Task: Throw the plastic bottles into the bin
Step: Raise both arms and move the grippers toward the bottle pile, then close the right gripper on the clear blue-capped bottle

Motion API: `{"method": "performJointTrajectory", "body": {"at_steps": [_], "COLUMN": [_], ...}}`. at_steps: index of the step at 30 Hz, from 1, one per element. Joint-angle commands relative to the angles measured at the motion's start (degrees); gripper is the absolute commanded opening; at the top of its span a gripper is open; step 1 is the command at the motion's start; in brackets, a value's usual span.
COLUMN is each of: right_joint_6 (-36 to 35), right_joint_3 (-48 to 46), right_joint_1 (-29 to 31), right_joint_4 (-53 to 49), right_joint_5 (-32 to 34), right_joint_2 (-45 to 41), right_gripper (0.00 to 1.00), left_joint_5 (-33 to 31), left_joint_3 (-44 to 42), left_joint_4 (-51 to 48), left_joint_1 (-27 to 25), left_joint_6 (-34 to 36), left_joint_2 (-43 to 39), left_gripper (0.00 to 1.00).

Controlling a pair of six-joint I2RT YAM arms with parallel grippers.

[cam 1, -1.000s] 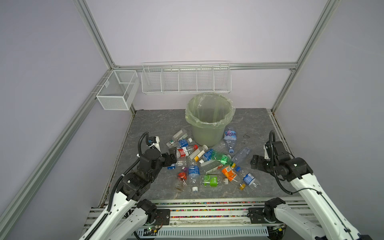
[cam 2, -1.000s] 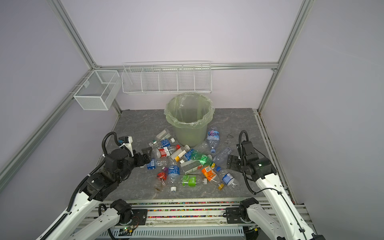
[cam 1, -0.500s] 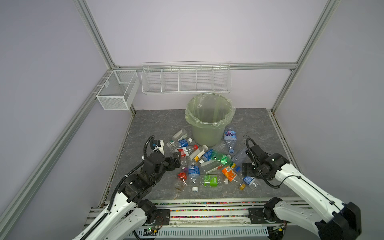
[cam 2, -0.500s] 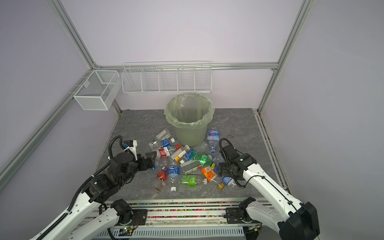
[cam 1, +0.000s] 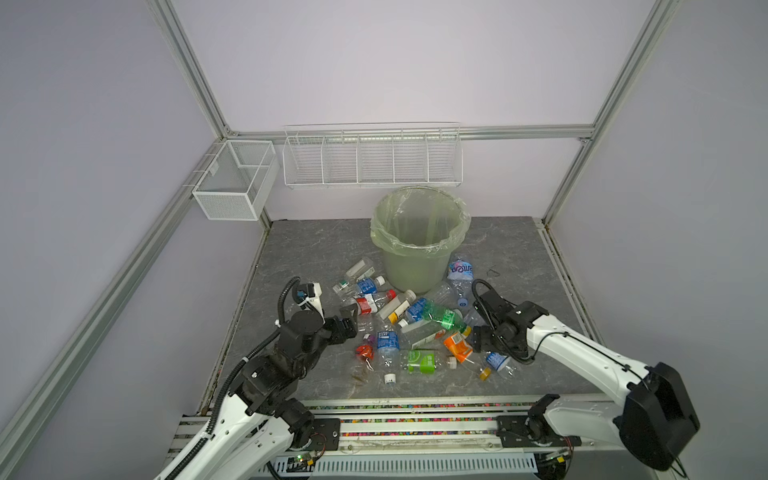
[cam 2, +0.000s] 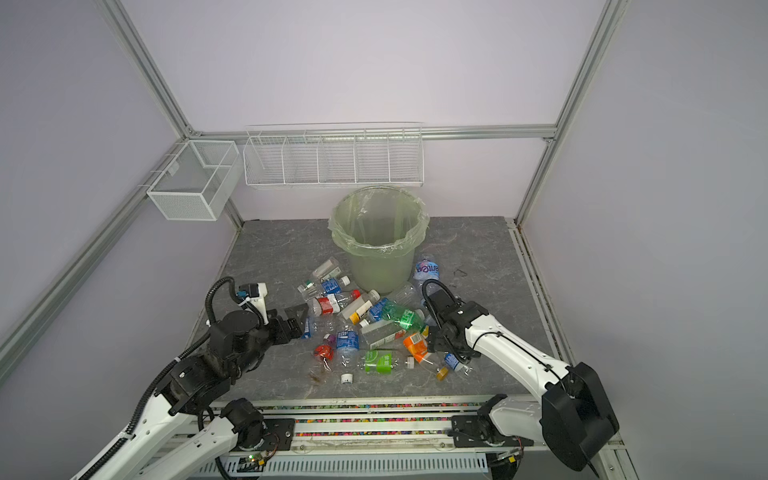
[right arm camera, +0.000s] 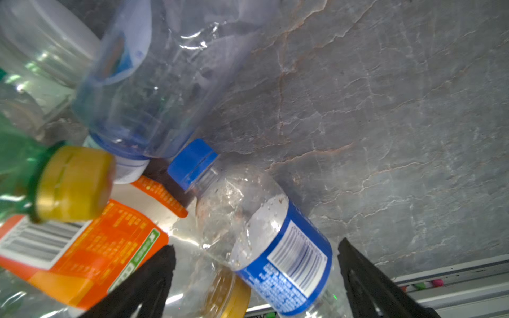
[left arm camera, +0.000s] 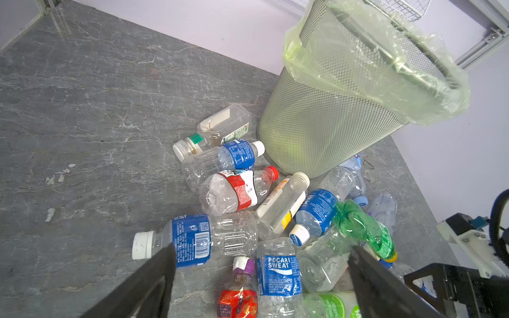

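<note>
The bottles [cam 1: 415, 328] all lie on their sides in a loose heap on the table [cam 1: 311, 249], just in front of the bin [cam 1: 419, 257] and between the two arms. The nearest lie just beside the bin's foot. No bottle shows inside the bin in both top views, so the task looks barely begun, with the whole heap left to move.

The left gripper [left arm camera: 263, 249] stands at the heap's edge with its jaws wide apart, holding nothing. The right gripper [right arm camera: 256, 245] is likewise spread, low over a blue-capped bottle [right arm camera: 264, 234] that lies between its fingers, unclamped. That one seems the likely next pick.

The bottles are thin clear plastic, many dented or ribbed, with glossy wrap labels and round screw caps. One green bottle [left arm camera: 360, 225] is tinted and crushed. They should give under a squeeze. The bin is a tapered round of fine mesh, lined with a crinkly pale-green bag [left arm camera: 344, 63] folded over its rim. The table is flat, grey and marble-veined.
</note>
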Motion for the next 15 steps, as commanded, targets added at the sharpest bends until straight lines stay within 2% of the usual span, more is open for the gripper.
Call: {"method": "performJointTrajectory", "body": {"at_steps": [1,8,13,15], "right_joint_6": [2.9,5.7,8.3,9.4], "right_joint_3": [-1.5,-2.8,-3.9,-4.5], "right_joint_1": [0.5,0.5,0.5,0.5], "right_joint_4": [1.4,2.2,2.2,2.4], "right_joint_5": [1.6,4.0,5.7,6.3], "right_joint_2": [1.2,3.8,4.0,3.8], "right_gripper": [0.95,0.95,1.0,0.97], "left_joint_5": [-1.1,-1.4,-2.1,-2.3], "left_joint_3": [-0.4,-0.5,-0.5,-0.4], "left_joint_4": [-1.0,-1.1,-1.2,-1.2], "left_joint_1": [-0.3,-0.3,-0.3,-0.3], "left_joint_6": [-1.0,-1.4,-1.8,-1.9], "left_joint_2": [-0.5,-1.0,-1.7,-2.0], "left_gripper": [0.97,0.97,0.97,0.97]}}
